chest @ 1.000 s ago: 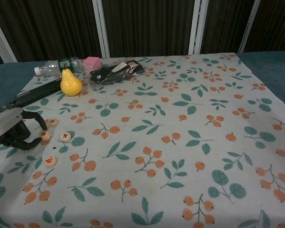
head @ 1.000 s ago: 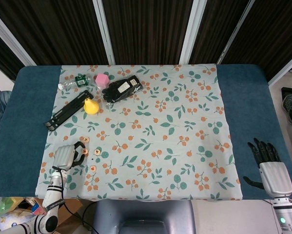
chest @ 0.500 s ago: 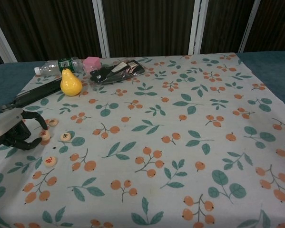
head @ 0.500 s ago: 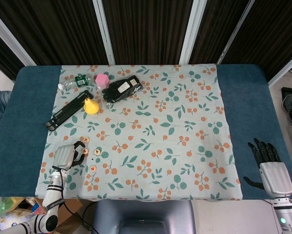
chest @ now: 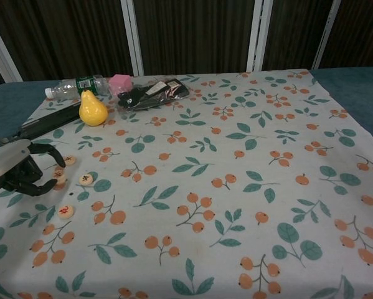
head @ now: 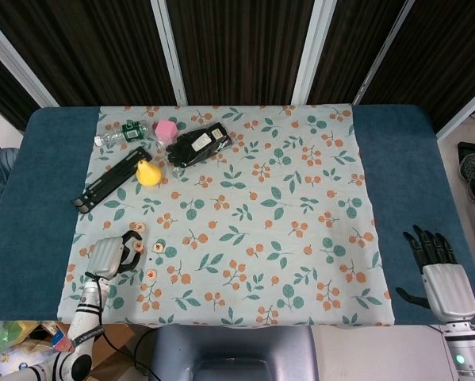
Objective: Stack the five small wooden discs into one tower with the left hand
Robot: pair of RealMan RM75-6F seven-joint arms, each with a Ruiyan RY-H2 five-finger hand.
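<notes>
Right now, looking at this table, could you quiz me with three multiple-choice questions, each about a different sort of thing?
1. Where is the yellow plastic pear?
A. beside the long black bar
B. by the right hand
C. on bare blue cloth

2. What colour is the small foam cube?
A. green
B. pink
C. white

3. What is the right hand doing?
A. gripping a bottle
B. pressing a disc
C. holding nothing

Answers: 1 A, it touches the bar's side; 2 B, plainly pink; 3 C, its fingers are apart above blue cloth.
</notes>
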